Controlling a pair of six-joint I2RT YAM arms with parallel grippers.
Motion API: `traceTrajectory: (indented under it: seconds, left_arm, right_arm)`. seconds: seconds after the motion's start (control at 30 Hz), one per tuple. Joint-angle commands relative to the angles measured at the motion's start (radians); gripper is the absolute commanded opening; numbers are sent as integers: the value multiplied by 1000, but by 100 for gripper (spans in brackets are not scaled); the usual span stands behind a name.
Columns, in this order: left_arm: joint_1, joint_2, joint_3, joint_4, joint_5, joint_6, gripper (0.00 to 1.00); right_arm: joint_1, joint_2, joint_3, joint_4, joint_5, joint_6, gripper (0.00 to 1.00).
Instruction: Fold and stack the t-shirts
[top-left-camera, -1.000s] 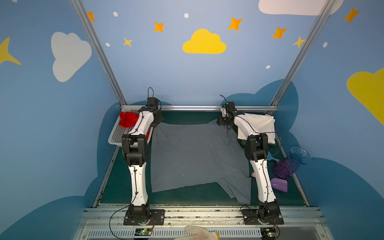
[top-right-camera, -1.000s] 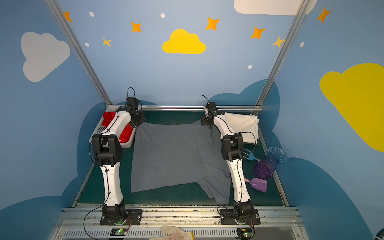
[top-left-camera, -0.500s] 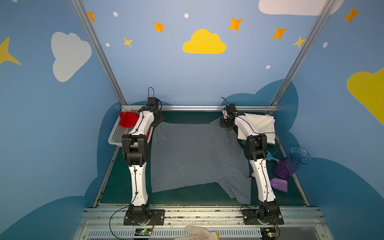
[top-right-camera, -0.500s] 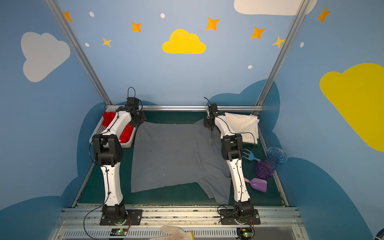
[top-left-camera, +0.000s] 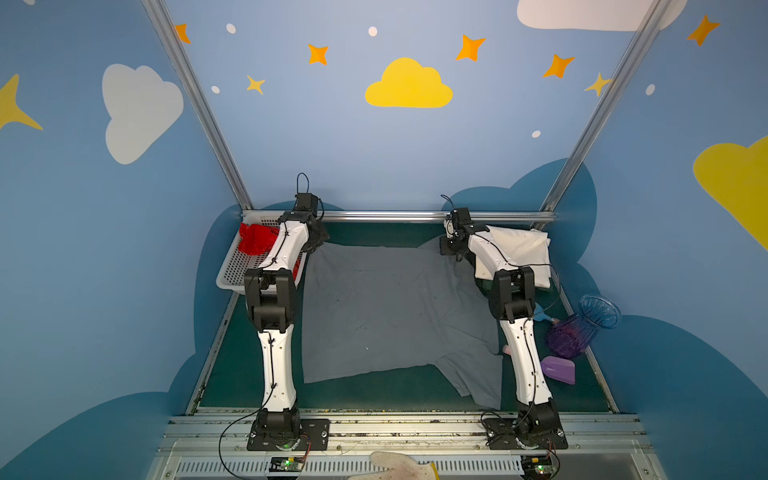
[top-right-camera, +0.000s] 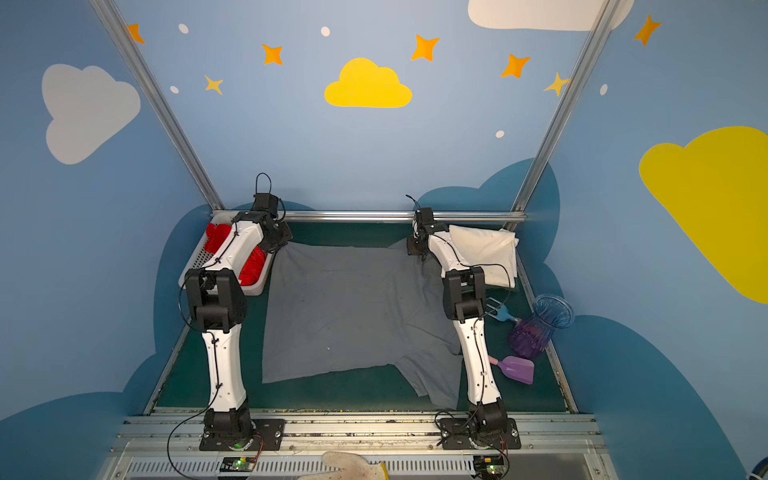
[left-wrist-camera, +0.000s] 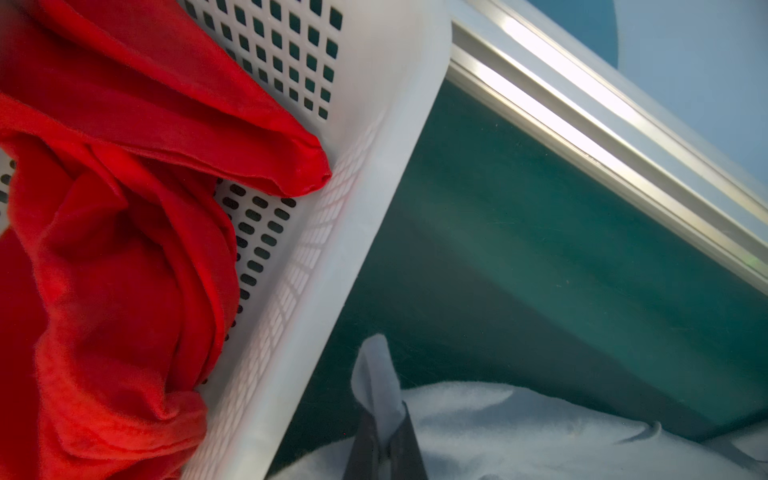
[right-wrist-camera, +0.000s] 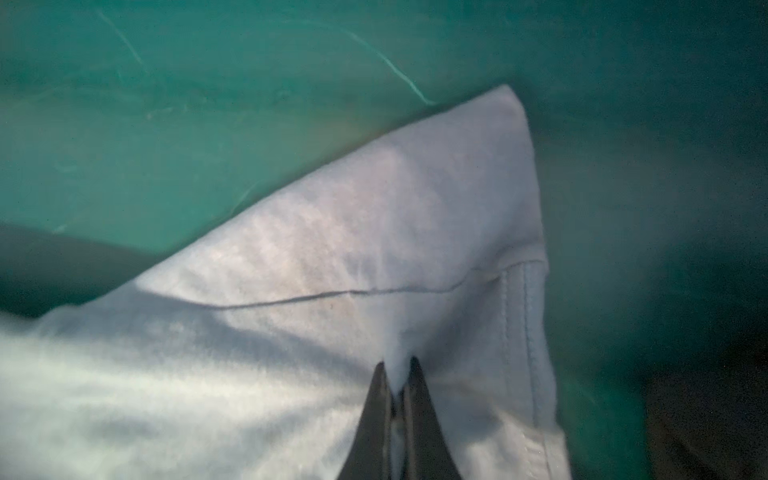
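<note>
A slate grey t-shirt (top-left-camera: 386, 307) (top-right-camera: 349, 307) lies spread flat on the green table in both top views, one sleeve toward the front right. My left gripper (top-left-camera: 319, 243) (left-wrist-camera: 384, 409) is shut on its far left corner, and a flap of grey cloth (left-wrist-camera: 376, 374) sticks up between the fingers. My right gripper (top-left-camera: 451, 252) (right-wrist-camera: 397, 363) is shut on a pinch of the far right corner, near a stitched hem (right-wrist-camera: 519, 316). A cream-white t-shirt (top-left-camera: 519, 253) lies folded at the far right, partly under the right arm. The red t-shirt (top-left-camera: 255, 239) (left-wrist-camera: 104, 249) sits crumpled in the basket.
The white perforated basket (top-left-camera: 232, 274) (left-wrist-camera: 332, 270) stands at the far left beside the left gripper. A metal rail (top-left-camera: 395, 216) runs along the back edge. At the right edge lie a blue and purple vase (top-left-camera: 565, 340), a purple scoop (top-left-camera: 561, 370) and a blue fork (top-right-camera: 498, 311).
The right gripper has closed on the grey shirt's far right corner, where it stood open a second ago. The left gripper has kept its grip and place.
</note>
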Motion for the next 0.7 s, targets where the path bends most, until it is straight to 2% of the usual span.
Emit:
traceTrajectory:
  seconds: [0.0, 0.17, 0.27, 0.67]
  left_arm:
    - [-16, -86, -121, 36, 1, -8, 4]
    - [-29, -243, -403, 198, 7, -68, 4]
    - [-39, -296, -518, 252, 0, -85, 4]
    - [-49, -397, -776, 341, -73, -115, 4]
  right_arm:
    - [1, -149, -117, 109, 35, -15, 0]
    - [3, -271, -322, 246, 48, 12, 0]
    - [2, -310, -410, 316, 60, 24, 0]
    - [-3, -349, -507, 364, 154, 56, 0]
